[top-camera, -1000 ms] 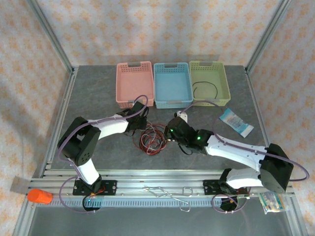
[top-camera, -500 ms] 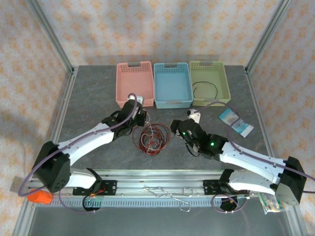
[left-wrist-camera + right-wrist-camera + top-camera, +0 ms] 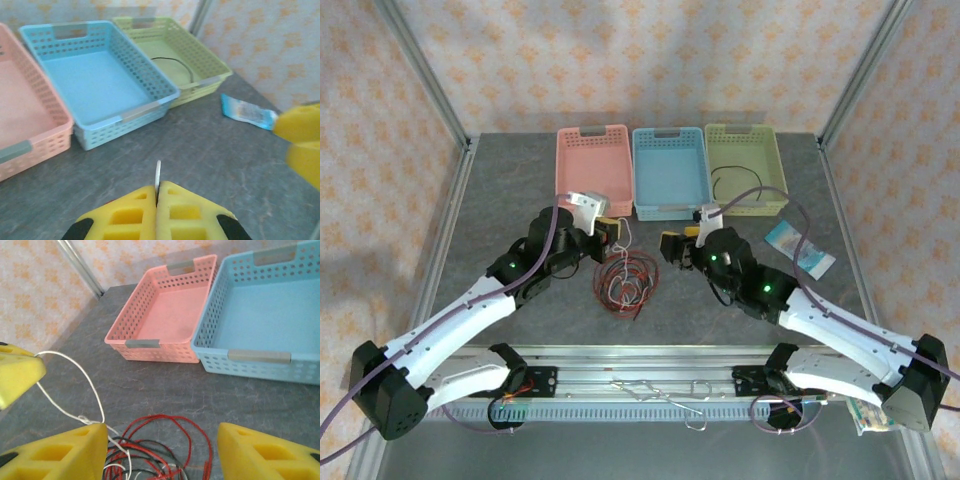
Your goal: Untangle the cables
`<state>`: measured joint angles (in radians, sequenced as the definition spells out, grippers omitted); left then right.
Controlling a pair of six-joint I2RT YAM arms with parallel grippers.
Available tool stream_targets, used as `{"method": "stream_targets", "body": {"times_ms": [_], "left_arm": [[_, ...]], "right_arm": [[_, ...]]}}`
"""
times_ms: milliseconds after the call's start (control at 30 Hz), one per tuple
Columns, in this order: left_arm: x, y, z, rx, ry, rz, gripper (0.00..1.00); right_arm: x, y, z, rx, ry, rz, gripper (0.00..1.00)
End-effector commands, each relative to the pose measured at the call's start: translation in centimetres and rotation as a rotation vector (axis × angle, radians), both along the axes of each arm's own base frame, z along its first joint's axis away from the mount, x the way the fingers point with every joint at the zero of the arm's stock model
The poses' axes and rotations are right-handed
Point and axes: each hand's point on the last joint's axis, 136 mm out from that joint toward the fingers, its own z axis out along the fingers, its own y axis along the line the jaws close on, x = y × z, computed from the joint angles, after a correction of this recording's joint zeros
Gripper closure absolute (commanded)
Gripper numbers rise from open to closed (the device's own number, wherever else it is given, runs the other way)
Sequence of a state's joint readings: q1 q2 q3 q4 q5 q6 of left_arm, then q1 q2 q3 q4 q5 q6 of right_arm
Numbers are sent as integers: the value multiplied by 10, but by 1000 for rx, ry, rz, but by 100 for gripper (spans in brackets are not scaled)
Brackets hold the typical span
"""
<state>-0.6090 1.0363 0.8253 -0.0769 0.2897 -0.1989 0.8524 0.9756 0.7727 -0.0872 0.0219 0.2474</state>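
Top view: cables (image 3: pixel 626 281) heaped just in front of blue basket (image 3: pixel 670 210). Left gripper (image 3: pixel 611 229) sits off its near left corner, right gripper (image 3: pixel 672 246) in front of it.

Left wrist: pads pressed together on 1 white cable (image 3: pixel 158 172).

Right wrist: jaws apart above the cables, gripping nothing.

Risk: pulling the white cable could drag or tighten the whole knot, since nothing pins it.

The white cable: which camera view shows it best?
The right wrist view: the white cable arcs from the left gripper to the tangle. The left wrist view shows a short end above shut jaws; the top view, a faint thread.
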Motion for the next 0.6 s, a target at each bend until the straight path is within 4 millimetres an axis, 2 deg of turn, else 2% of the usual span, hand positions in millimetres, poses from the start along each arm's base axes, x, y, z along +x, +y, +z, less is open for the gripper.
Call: {"method": "stream_targets", "body": {"times_ms": [0, 233, 500, 567], "left_arm": [[-14, -17, 12, -38, -45, -127, 100], [-17, -24, 16, -43, -59, -177, 100], [-12, -24, 6, -24, -32, -165, 100], [-13, -24, 6, -27, -33, -166, 100]], "right_arm": [[-9, 24, 24, -27, -105, 209, 40], [-17, 54, 25, -8, -144, 418, 44], [3, 68, 10, 66, -109, 419, 52], [8, 74, 0, 81, -81, 420, 53]]}}
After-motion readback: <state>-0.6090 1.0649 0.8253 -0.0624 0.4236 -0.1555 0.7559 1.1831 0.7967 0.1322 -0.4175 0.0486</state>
